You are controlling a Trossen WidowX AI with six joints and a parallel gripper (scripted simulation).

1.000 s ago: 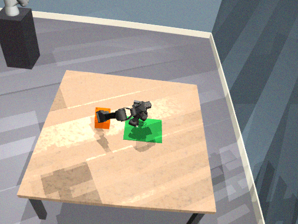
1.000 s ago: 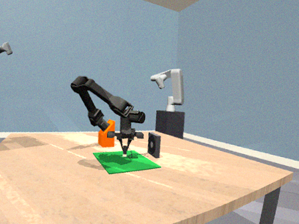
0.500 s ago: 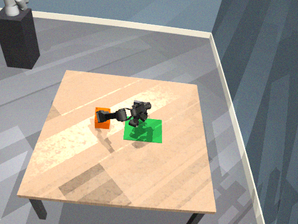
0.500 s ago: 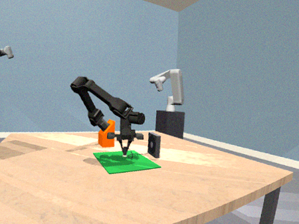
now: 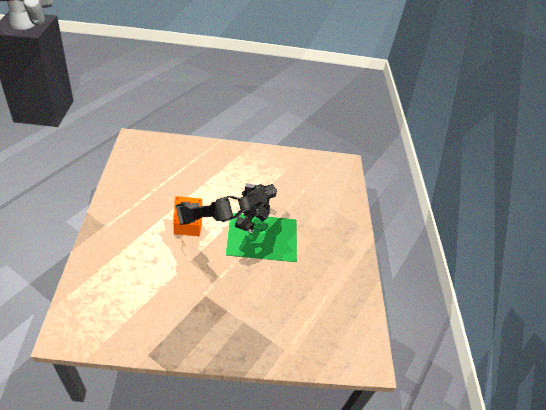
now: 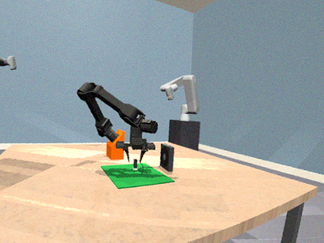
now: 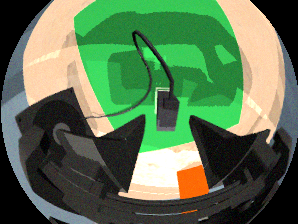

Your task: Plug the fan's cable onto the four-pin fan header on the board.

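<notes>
The black fan plug [image 6: 134,164] [image 7: 167,116] stands upright on the white header [image 7: 158,101] on the green board [image 5: 287,252] [image 6: 120,183] [image 7: 200,7]. From these views I cannot tell whether it is fully down. The black cable [image 7: 159,58] loops from the plug over the board to the dark square fan [image 6: 167,157] [image 7: 60,106], which stands upright beside the board. My gripper [image 6: 134,161] [image 7: 168,117] is open around the plug. One finger is on each side, with a visible gap between each finger and the plug.
An orange block [image 5: 188,229] [image 6: 114,151] [image 7: 193,182] stands on the wooden table [image 5: 125,300] [image 6: 203,212], under the arm's base end. Two pale robot arms on dark pedestals [image 6: 184,133] stand away from the table.
</notes>
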